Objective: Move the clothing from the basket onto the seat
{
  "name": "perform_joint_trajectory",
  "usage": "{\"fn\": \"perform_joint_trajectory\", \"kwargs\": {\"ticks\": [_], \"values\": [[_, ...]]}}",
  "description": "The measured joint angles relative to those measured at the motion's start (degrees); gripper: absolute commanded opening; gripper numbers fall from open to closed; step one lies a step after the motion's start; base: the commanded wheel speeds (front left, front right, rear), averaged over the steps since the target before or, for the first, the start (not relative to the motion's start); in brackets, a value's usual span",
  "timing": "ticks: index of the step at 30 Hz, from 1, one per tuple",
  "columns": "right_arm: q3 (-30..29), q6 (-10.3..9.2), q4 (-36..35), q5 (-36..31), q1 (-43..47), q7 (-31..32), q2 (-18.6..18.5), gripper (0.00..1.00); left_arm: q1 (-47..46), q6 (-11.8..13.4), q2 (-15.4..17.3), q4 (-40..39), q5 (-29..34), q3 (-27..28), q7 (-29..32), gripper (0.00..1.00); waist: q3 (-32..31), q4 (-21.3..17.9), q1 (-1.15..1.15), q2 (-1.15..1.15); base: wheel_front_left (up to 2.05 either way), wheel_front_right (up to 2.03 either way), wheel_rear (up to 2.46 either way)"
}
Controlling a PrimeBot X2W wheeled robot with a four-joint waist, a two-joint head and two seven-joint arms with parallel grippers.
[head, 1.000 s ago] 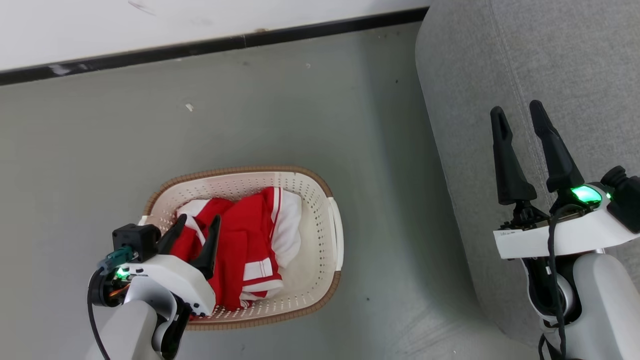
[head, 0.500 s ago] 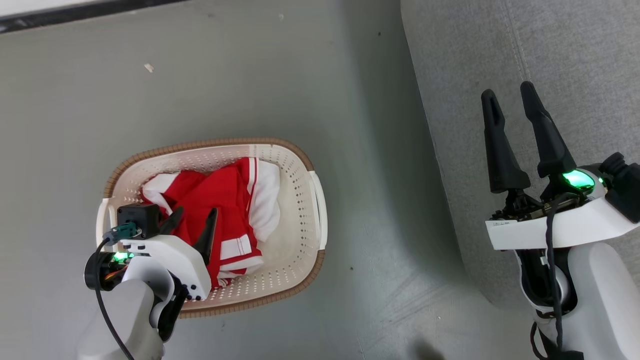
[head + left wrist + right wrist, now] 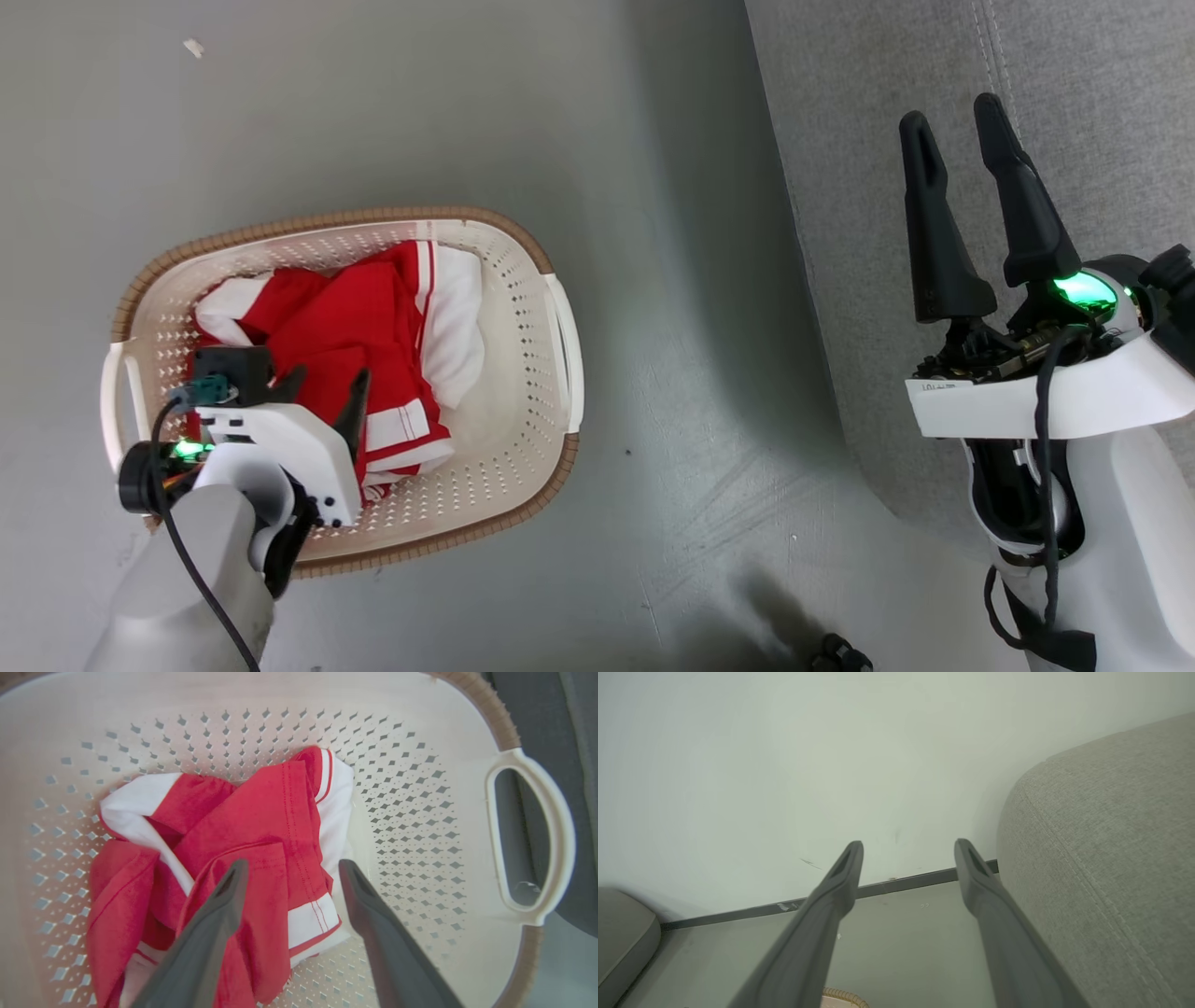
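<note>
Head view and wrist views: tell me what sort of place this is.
Probably a home-like room, maybe a staged one: a grey upholstered seat, a laundry basket of red clothing on a bare grey floor, and a plain pale wall with a dark skirting.

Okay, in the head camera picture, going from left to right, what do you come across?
the basket, with the clothing lying inside it → the floor → the seat
</note>
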Motion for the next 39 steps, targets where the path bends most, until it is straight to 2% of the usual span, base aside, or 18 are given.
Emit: {"fn": "perform_joint_trajectory", "kwargs": {"ticks": [20,30,39], "values": [[2.0,0.00,-2.4,3.2,-3.5,0.0,0.0,1.00,-8.0,0.6,4.3,7.1,2.6,-0.3,1.2,1.00,8.8,-4.5,0.00,0.00,0.00,0.00,0.00],[3.8,0.00,-2.7,4.7,-5.3,0.0,0.1,1.00,-12.2,0.6,6.4,8.9,5.8,-2.9,2.3,1.00,12.5,-6.7,0.00,0.00,0.00,0.00,0.00],[4.5,0.00,-2.8,5.0,-7.0,0.0,0.1,1.00,-14.4,0.6,7.0,12.6,7.6,-5.3,6.7,1.00,14.8,-8.3,0.00,0.00,0.00,0.00,0.00]]}}
